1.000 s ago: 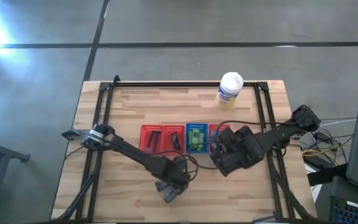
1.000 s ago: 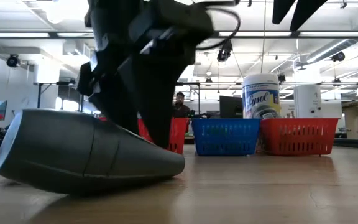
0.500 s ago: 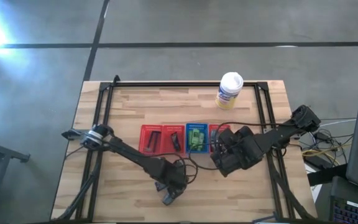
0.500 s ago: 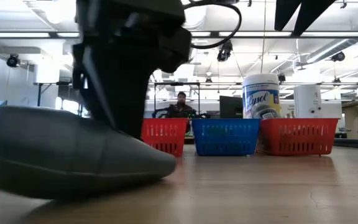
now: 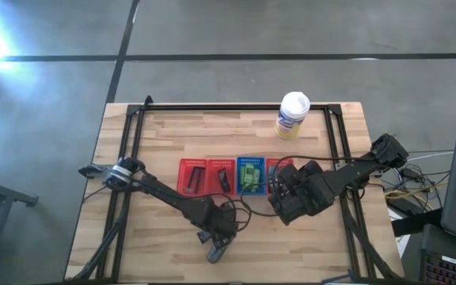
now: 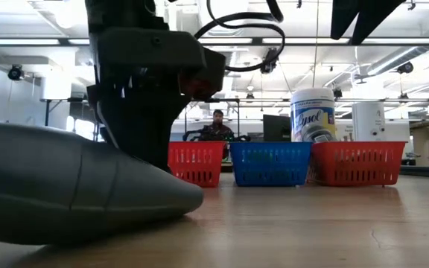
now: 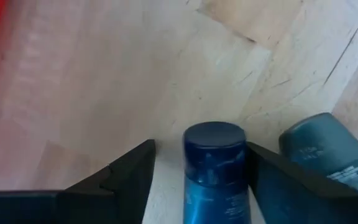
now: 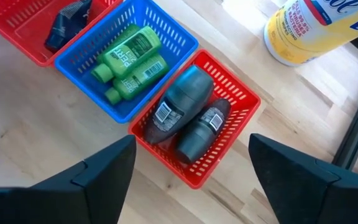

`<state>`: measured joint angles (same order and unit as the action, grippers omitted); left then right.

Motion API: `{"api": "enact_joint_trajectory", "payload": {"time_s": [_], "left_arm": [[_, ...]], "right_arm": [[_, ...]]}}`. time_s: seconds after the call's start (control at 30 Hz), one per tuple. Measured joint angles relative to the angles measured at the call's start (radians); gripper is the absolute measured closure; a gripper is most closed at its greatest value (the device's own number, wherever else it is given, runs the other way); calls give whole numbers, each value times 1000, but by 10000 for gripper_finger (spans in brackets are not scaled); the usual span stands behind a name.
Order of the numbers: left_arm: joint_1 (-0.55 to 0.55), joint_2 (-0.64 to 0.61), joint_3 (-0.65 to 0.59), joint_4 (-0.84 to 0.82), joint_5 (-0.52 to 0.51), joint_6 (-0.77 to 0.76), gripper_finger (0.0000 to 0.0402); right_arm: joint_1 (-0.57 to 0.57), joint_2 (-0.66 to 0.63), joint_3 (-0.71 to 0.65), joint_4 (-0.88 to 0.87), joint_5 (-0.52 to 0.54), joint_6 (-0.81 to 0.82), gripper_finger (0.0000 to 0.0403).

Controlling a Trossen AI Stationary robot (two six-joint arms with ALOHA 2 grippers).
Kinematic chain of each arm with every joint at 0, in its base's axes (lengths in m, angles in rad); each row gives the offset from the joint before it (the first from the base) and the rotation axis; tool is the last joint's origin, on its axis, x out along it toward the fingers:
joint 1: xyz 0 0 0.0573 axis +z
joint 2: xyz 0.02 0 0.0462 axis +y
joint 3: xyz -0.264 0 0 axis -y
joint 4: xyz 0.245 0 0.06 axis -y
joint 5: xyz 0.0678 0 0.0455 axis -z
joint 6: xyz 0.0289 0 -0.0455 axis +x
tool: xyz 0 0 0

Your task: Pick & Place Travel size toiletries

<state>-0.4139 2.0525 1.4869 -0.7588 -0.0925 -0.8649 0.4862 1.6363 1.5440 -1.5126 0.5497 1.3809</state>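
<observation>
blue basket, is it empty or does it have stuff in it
Not empty. The blue basket holds three bright green bottles lying on their sides, side by side; the high view also shows green inside it.

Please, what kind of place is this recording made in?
Probably a robotics lab or workshop in a large industrial hall. The low view shows ceiling lights on open beams and a person at a workbench behind; the high view shows a concrete floor around the wooden table.

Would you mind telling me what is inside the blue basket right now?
The blue basket holds three green bottles lying side by side. Whatever might sit beneath them is covered, so I cannot tell.
</observation>
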Motion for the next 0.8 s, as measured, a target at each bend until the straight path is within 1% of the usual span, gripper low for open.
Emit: {"api": "enact_joint_trajectory", "payload": {"time_s": [0.1, 0.23, 0.3, 0.37, 0.47, 0.57, 0.7, 0.73, 0.8], "left_arm": [[1, -4, 4, -9, 4, -3, 190], [16, -48, 24, -3, -2, -32, 261], [34, -98, 28, 5, -44, -67, 294], [64, -154, 22, 4, -112, -104, 324], [123, -235, -4, 5, -192, -125, 345], [202, -311, -44, 34, -223, -122, 361], [303, -381, -112, 57, -209, -94, 386], [320, -391, -124, 59, -185, -88, 391], [332, -409, -146, 88, -104, -68, 395]], "right_arm": [[0, 0, 0, 0, 0, 0, 107], [0, 0, 0, 0, -1, 4, 118], [0, 0, 0, 1, -1, 9, 122], [0, 0, 0, 1, -1, 12, 127], [0, 0, 0, 0, -1, 25, 132], [0, 0, 0, -4, -1, 46, 137], [0, -1, 0, -11, -1, 53, 142], [1, -1, 0, -14, -1, 53, 144], [5, -2, 0, -26, -1, 59, 145]]}}
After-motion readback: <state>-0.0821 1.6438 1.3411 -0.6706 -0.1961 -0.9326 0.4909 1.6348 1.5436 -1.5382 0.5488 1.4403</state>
